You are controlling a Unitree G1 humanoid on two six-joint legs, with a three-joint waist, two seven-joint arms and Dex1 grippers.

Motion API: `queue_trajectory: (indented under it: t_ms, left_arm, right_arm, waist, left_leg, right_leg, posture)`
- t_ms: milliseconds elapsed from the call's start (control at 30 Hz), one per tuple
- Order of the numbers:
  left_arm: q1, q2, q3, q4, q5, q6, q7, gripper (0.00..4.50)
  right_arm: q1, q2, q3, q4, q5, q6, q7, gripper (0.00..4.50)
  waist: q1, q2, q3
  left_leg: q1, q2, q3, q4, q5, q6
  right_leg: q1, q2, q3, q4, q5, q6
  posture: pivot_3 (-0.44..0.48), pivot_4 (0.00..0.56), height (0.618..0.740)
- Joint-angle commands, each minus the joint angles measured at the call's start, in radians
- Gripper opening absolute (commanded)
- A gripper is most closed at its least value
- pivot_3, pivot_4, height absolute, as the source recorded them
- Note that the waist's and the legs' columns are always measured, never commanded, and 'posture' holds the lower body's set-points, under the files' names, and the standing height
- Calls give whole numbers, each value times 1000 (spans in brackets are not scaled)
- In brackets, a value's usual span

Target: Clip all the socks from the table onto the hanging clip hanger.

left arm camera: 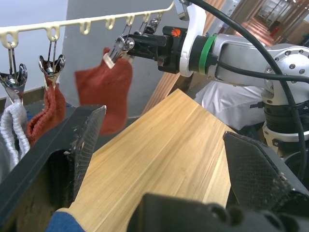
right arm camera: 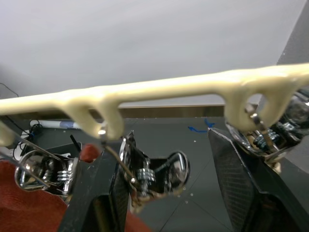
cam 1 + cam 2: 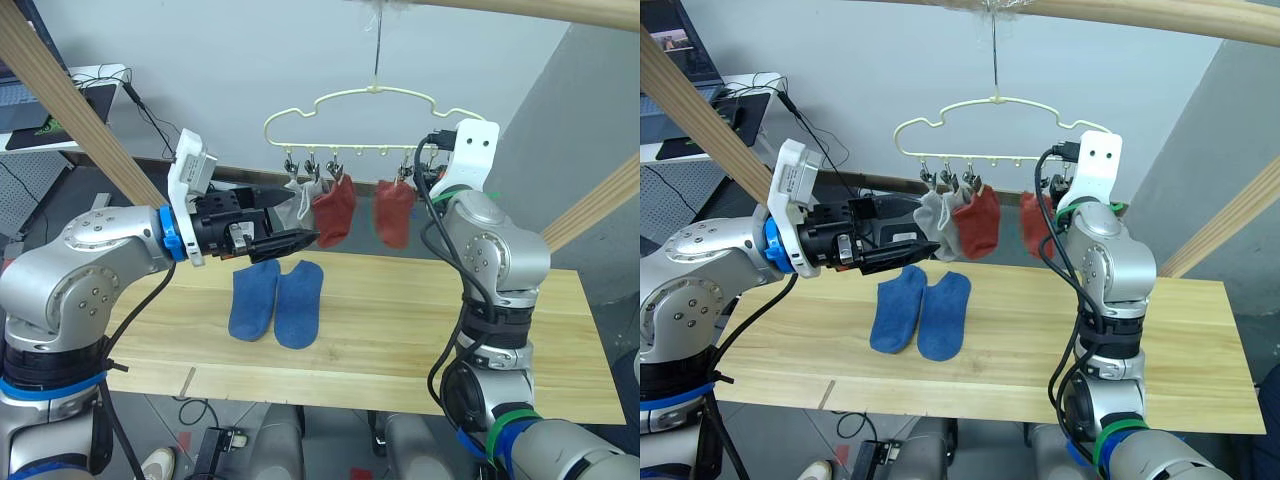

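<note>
Wood table [image 3: 420, 330], two blue socks [image 3: 277, 300] lying on it together.
Red socks [image 3: 334, 210] and two grey ones [image 3: 933, 222] hang clipped on the hanger [image 3: 350, 105]; my left claw [image 3: 300, 215] spread and empty nearby, my right claw [image 2: 164, 193] spread around a clip [image 2: 153, 175].

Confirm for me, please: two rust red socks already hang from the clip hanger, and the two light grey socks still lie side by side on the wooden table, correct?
Not quite. The pair lying side by side on the light wooden table is the two blue fabric socks, not grey ones, as the left eye view shows. The two rust red socks do hang from the pale yellow-green wire clip hanger, as you said.
</note>
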Motion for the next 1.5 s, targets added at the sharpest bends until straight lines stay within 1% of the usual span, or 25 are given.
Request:
queue_trajectory:
  t_ms: [33, 633, 1000, 1100, 1167, 1267, 1300, 1500]
  left_arm:
    - [2, 9, 27, -38, -4, -17, 10, 4493]
    - [20, 16, 29, -47, 3, -26, 19, 4493]
    - [22, 15, 27, -44, 14, -31, 17, 4493]
    - [22, 15, 27, -43, 16, -32, 17, 4493]
    - [23, 15, 28, -44, 17, -32, 18, 4493]
    - [26, 14, 27, -45, 19, -34, 19, 4493]
    - [25, 13, 26, -44, 20, -34, 19, 4493]
    - [28, 13, 25, -44, 24, -35, 20, 4493]
  right_arm:
    - [-37, 9, -4, -9, 7, -37, -6, 2530]
    - [-68, 53, -22, 4, 22, -22, -13, 2530]
    - [-74, 54, -22, 7, 25, -16, -16, 2530]
    - [-74, 52, -19, 6, 20, -13, -19, 1936]
    - [-74, 51, -18, 6, 19, -10, -21, 1196]
    - [-73, 50, -18, 5, 17, -9, -23, 286]
    - [-74, 49, -19, 7, 17, -10, -22, 132]
    - [-80, 47, -22, 12, 16, -15, -23, 129]
  waist:
    - [0, 0, 0]
    - [2, 0, 0]
    - [2, 0, 0]
    - [2, 0, 0]
    - [2, 0, 0]
    - [2, 0, 0]
    - [2, 0, 0]
    - [3, 0, 0]
  left_leg:
    - [0, 0, 0, 0, 0, 0]
    - [0, 0, 0, 0, 1, 0]
    - [0, 0, 0, 0, 1, 0]
    - [0, 0, 0, 0, 1, 0]
    - [0, 0, 0, 0, 1, 0]
    - [0, 0, 0, 0, 1, 0]
    - [0, 0, 0, 0, 1, 0]
    - [0, 0, -1, 0, 2, 0]
  right_leg:
    - [0, 0, 0, 0, 0, 0]
    - [0, 0, 0, 1, 0, -1]
    - [0, 0, -1, 1, 1, -1]
    - [0, 0, -1, 1, 1, -1]
    - [0, 0, -1, 1, 1, -1]
    - [0, 0, -1, 1, 1, -1]
    - [0, 0, -1, 2, 1, -1]
    - [0, 0, -1, 2, 1, -1]
  posture:
    - [93, 247, 740]
    - [96, 244, 740]
    - [98, 247, 740]
    - [99, 248, 740]
    - [99, 248, 740]
    - [99, 248, 740]
    - [98, 248, 740]
    - [98, 248, 740]
